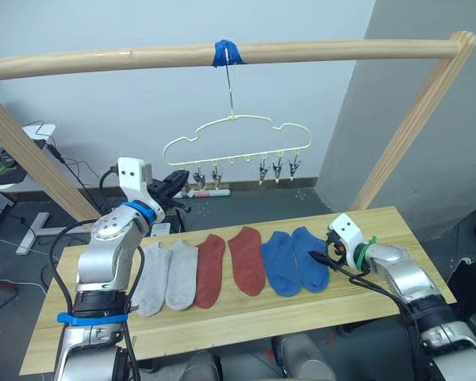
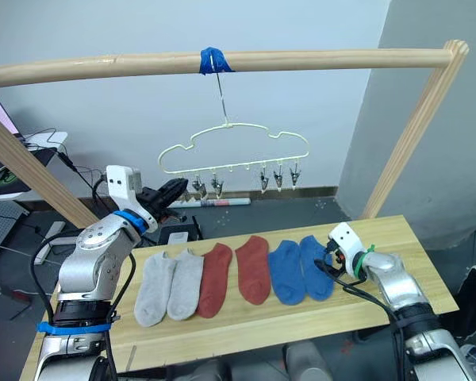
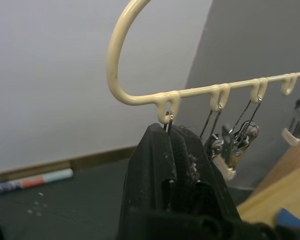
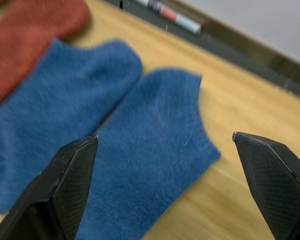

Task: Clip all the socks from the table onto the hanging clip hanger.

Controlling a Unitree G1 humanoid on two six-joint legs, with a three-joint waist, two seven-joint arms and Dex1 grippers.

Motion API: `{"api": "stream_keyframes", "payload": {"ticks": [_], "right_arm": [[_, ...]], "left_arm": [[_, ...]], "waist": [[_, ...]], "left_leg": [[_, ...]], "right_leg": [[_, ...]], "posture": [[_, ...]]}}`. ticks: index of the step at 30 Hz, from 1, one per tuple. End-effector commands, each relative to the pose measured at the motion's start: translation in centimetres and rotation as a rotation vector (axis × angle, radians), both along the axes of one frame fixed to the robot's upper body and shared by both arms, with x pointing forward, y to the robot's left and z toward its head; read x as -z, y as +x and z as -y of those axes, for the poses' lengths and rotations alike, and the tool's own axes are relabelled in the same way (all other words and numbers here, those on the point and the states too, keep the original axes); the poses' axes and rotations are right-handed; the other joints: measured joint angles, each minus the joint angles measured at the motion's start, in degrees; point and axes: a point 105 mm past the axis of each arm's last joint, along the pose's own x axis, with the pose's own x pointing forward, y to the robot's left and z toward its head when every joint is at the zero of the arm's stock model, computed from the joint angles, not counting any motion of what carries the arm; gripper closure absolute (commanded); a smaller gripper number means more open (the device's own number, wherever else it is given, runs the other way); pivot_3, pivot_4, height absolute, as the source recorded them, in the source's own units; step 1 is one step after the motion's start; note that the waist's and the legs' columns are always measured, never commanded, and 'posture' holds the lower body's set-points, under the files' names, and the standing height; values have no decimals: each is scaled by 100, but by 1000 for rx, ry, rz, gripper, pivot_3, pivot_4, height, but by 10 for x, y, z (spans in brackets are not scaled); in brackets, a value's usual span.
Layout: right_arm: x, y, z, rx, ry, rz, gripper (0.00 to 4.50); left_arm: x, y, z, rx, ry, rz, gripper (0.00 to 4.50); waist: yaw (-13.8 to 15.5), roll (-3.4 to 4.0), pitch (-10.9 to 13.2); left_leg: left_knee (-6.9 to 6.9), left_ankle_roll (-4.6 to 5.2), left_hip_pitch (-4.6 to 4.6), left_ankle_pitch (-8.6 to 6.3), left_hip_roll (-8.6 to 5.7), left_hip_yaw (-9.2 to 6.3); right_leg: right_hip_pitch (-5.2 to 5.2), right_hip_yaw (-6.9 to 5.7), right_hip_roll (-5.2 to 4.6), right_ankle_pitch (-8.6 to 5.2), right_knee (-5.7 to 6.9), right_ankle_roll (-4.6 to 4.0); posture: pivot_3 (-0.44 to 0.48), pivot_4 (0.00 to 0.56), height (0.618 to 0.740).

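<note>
Six socks lie in a row on the wooden table [image 1: 381, 302]: two grey socks [image 1: 166, 276], two rust red socks [image 1: 230, 266] and two blue socks [image 1: 295, 260]. The pale yellow clip hanger [image 1: 236, 131] hangs from the pole by its hook, with metal clips [image 1: 278, 167] along its bar. My left gripper [image 3: 171, 131] is raised to the hanger's left end and is shut on the leftmost clip [image 3: 168, 120]. My right gripper [image 4: 165, 138] is open and low over the rightmost blue sock [image 4: 155, 150], one finger on either side of it.
The hanger's hook is taped in blue [image 1: 226, 53] to a round wooden pole [image 1: 317, 50] that rests on slanted wooden legs [image 1: 408, 119] at both ends of the table. A marker [image 1: 210, 193] lies on the floor behind. Cables and equipment [image 1: 32, 135] sit at the far left.
</note>
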Motion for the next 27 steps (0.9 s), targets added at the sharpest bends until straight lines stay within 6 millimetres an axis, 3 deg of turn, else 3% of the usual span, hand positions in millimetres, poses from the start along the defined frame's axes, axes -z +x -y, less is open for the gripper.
{"api": "stream_keyframes", "payload": {"ticks": [1, 5, 11, 14, 22, 25, 27], "right_arm": [[-4, 15, -5, -15, 9, 55, 0], [10, 30, -15, -16, -27, 58, 0], [26, 27, -9, -17, -56, -5, 0], [33, 23, -6, -33, -80, -36, 573], [38, 17, 0, -67, -122, -28, 3345], [27, 16, 5, -98, -98, 20, 4440], [17, 16, 5, -121, -85, 56, 4440]], "left_arm": [[-10, -7, 3, 35, -85, -32, 4485], [-7, -11, 2, 48, -83, -73, 4485], [-9, -15, 3, 62, -84, -80, 4485], [-9, -17, 3, 59, -87, -83, 4500], [-7, -18, 0, 41, -97, -98, 4500], [-8, -18, 1, 46, -167, -125, 4500], [-9, -20, 3, 62, -205, -145, 4500]], "waist": [[12, 0, 6], [-1, -3, 23], [92, 1, 34], [115, 1, 34], [131, -1, 40], [135, -2, 42], [149, -4, 57]], "left_leg": [[0, 0, -1, 0, 0, 0], [-3, 0, 0, 0, 0, 1], [-4, 0, -1, 0, 0, -1], [-3, 0, 1, 0, 0, 1], [-4, -1, 70, -1, 0, -1], [-4, -1, 75, -2, 0, -2], [-5, -1, 74, -2, 0, -4]], "right_leg": [[0, 0, 0, 0, -1, 0], [1, 1, 0, 0, -4, 0], [1, 0, 0, -1, -6, -1], [2, 2, 0, -1, -5, -1], [78, -1, 0, -3, -18, -4], [86, -1, -1, -11, -21, -18], [86, -2, -1, -9, -21, -13]], "posture": [[-166, 137, 740], [-145, 140, 740], [-133, 141, 740], [-127, 142, 740], [-114, 145, 740], [-105, 149, 740], [-102, 151, 740]]}}
